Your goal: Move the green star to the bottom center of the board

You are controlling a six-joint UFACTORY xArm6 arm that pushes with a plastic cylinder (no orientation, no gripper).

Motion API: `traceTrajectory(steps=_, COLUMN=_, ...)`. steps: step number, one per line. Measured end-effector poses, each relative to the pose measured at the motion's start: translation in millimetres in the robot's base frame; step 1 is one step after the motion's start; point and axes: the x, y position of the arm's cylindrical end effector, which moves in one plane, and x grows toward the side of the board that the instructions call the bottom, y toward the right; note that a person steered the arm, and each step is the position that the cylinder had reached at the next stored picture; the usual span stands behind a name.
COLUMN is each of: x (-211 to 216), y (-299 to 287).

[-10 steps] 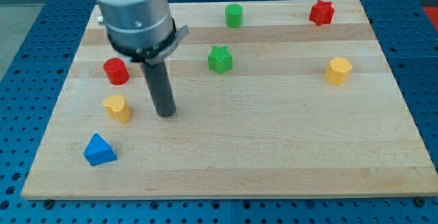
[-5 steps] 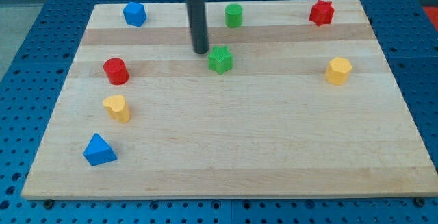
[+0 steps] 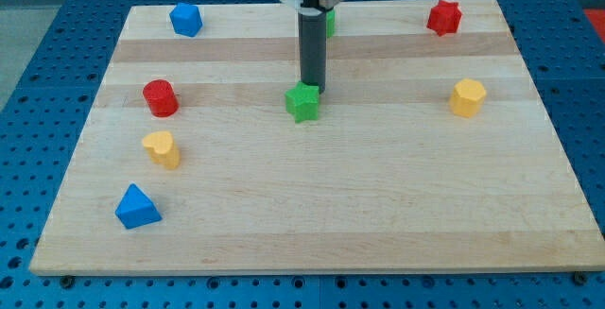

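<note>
The green star (image 3: pixel 302 103) lies on the wooden board (image 3: pixel 378 186), a little above the board's middle. My tip (image 3: pixel 313 88) stands right at the star's top edge, touching it or nearly so. The dark rod rises straight up from there and hides most of a green block (image 3: pixel 330 20) near the view's top.
A blue block (image 3: pixel 186 19) sits at the top left and a red star (image 3: pixel 443 17) at the top right. A yellow block (image 3: pixel 467 97) lies at the right. A red cylinder (image 3: pixel 161 98), a yellow block (image 3: pixel 163 148) and a blue triangle (image 3: pixel 137 207) lie at the left.
My tip went from the left of the board up to the star's top left, then to its top edge. The green star has slid a little toward the view's bottom.
</note>
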Motion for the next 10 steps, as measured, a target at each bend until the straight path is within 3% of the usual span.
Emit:
traceTrajectory(steps=3, x=19, y=-42)
traceTrajectory(steps=8, x=136, y=-44)
traceTrajectory(steps=10, x=154, y=-35)
